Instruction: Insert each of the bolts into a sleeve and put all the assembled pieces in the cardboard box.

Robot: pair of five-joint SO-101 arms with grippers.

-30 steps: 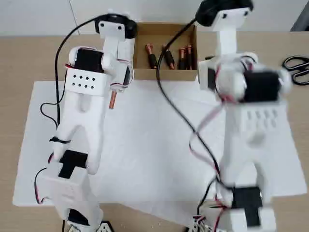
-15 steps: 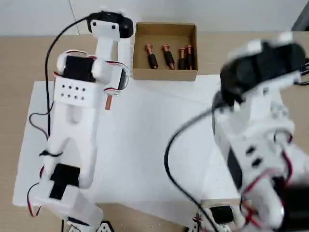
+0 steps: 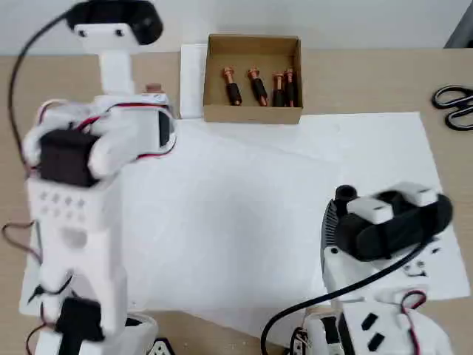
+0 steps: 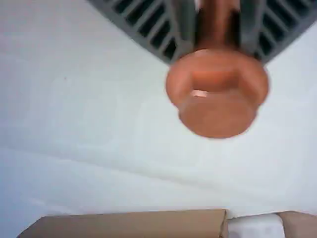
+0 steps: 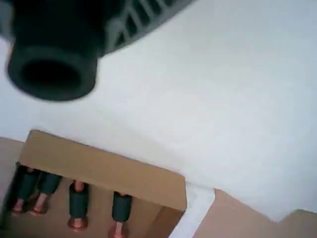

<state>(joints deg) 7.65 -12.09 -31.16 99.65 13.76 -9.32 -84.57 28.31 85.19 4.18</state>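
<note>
Both claws loaded, box part filled.
The left gripper (image 4: 216,27) is clamped on a copper bolt (image 4: 216,96) and the right gripper (image 5: 59,22) on a black sleeve (image 5: 52,72), above white paper (image 3: 236,214). Four assembled pieces (image 3: 258,87) lie in the cardboard box (image 3: 253,115).

You will find nothing to read here: no word, number or sign is legible in any view. The cardboard box (image 3: 253,115) at twelve o'clock on the table (image 3: 369,81) shows plain brown walls. The white paper sheet (image 3: 236,222) at the table's middle is blank.
</note>
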